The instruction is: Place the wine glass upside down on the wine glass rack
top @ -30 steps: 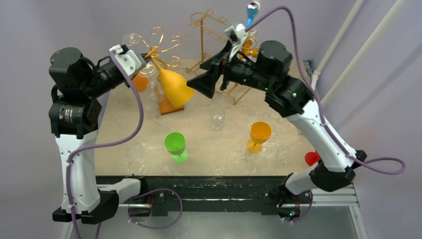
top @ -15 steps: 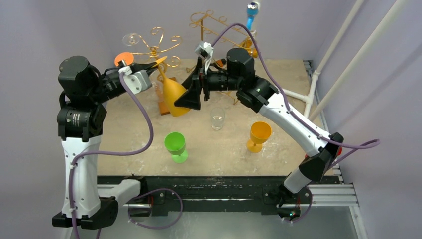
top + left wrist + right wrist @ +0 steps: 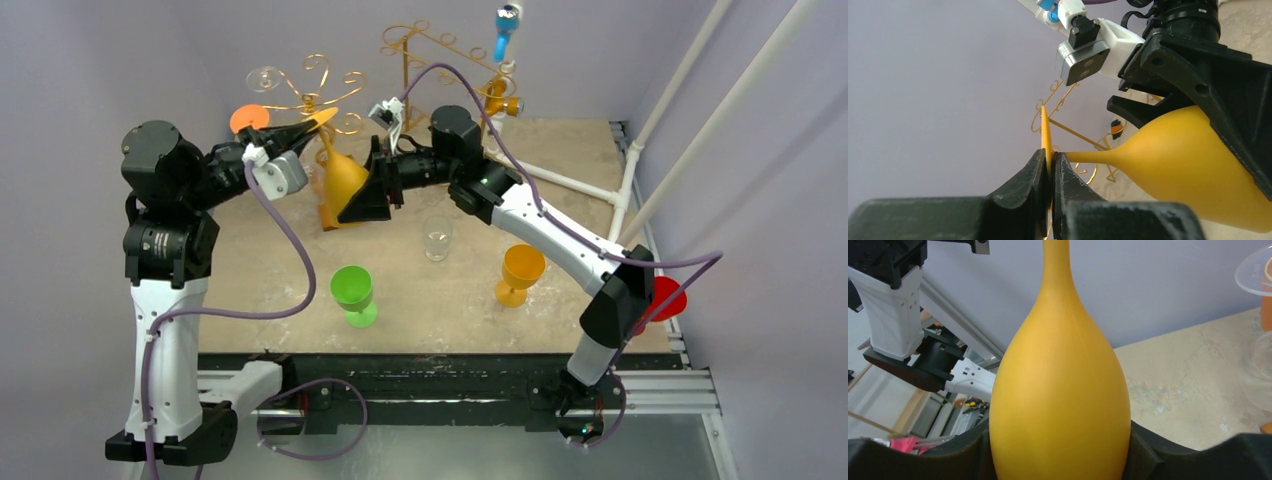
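Note:
A yellow wine glass [image 3: 343, 180] hangs upside down and tilted in mid-air, in front of the gold wire wine glass rack [image 3: 318, 82]. My left gripper [image 3: 318, 121] is shut on the thin disc of its foot [image 3: 1046, 132], with the stem running right to the bowl [image 3: 1188, 160]. My right gripper [image 3: 366, 192] has come in from the right. Its black fingers [image 3: 968, 452] press on both sides of the bowl [image 3: 1060, 380], as the right wrist view shows.
A clear glass [image 3: 265, 77] and an orange one [image 3: 250, 118] hang on the near rack. A second gold rack [image 3: 420, 48] stands at the back. Green [image 3: 353, 292], clear [image 3: 437, 238] and orange [image 3: 522, 272] glasses stand on the table; a red one [image 3: 665, 297] is at the right edge.
My right arm has swung left and its jaws have narrowed from wide open onto the bowl. The left gripper has kept its hold on the foot and the glass now hangs more upright.

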`<state>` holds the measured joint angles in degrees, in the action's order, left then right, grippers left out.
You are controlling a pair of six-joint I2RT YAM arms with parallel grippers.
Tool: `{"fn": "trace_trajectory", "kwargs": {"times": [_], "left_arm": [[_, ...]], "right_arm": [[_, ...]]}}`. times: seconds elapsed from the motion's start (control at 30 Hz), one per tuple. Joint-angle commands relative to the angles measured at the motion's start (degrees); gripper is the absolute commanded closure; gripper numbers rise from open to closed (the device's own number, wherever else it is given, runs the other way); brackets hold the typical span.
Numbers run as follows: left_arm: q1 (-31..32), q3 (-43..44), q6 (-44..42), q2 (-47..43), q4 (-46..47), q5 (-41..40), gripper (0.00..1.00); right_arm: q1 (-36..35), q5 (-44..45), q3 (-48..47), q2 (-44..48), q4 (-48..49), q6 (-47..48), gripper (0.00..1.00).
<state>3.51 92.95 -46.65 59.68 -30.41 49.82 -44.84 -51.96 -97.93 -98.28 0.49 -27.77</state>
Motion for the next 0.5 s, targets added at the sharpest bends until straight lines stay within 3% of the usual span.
{"fn": "trace_trajectory", "kwargs": {"times": [0.0, 0.07, 0.13, 0.2, 0.47], "left_arm": [[0.18, -1.98, -0.38, -1.23, 4.33, 0.05, 0.71], [0.23, -2.15, 2.80, -1.16, 6.64, -1.69, 0.22], [0.20, -2.57, 10.17, -1.15, 10.79, -5.04, 0.05], [0.22, -1.83, 15.35, -0.83, 11.89, -8.12, 0.01], [0.19, 6.81, 28.82, 2.91, 5.09, -16.54, 0.00]], "right_arm": [[3.49, 2.51, -2.02, 0.61, 4.04, -4.40, 0.58], [5.02, 5.06, -1.60, 0.99, 2.95, -2.85, 0.67], [6.08, 9.27, -1.98, 1.45, -0.17, 1.47, 0.68], [6.73, 12.88, -1.82, 1.80, -2.83, 4.99, 0.67], [7.12, 28.74, 0.62, 0.07, -5.08, 13.39, 0.68]]}}
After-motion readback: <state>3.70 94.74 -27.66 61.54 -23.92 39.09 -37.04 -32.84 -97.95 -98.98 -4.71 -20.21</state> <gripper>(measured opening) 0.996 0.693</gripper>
